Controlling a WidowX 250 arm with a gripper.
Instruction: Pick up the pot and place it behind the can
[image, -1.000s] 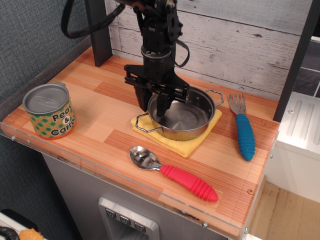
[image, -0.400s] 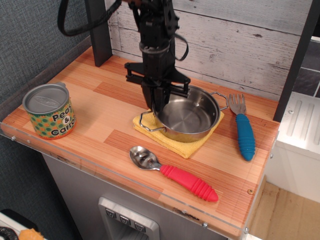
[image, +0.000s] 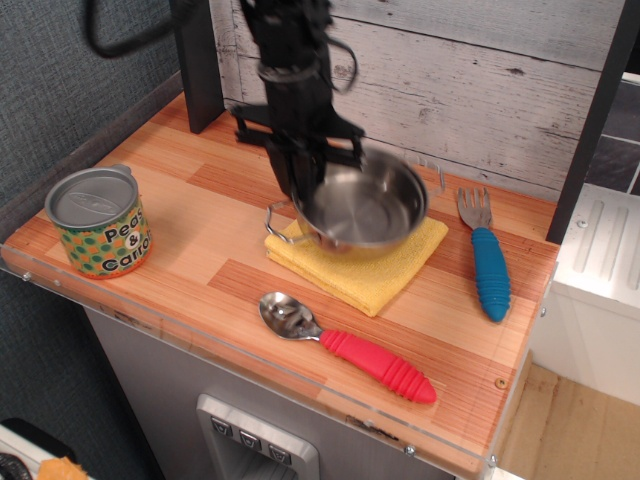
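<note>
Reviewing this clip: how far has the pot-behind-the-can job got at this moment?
Done: the gripper is shut on the pot at its left rim, and the pot hangs tilted above the yellow cloth. In hand: the carry; the pot is motion-blurred. Left: moving it across to the can at the counter's left edge, setting it down behind the can, and releasing.

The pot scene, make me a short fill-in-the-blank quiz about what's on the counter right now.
1. The gripper has its jaws shut on the rim of the ____.
2. The pot hangs tilted above a folded cloth coloured ____.
3. The can stands near the counter's ____ edge.
4. The fork has a blue handle; the spoon has a ____ one.

Missing words: pot; yellow; left; red
</note>
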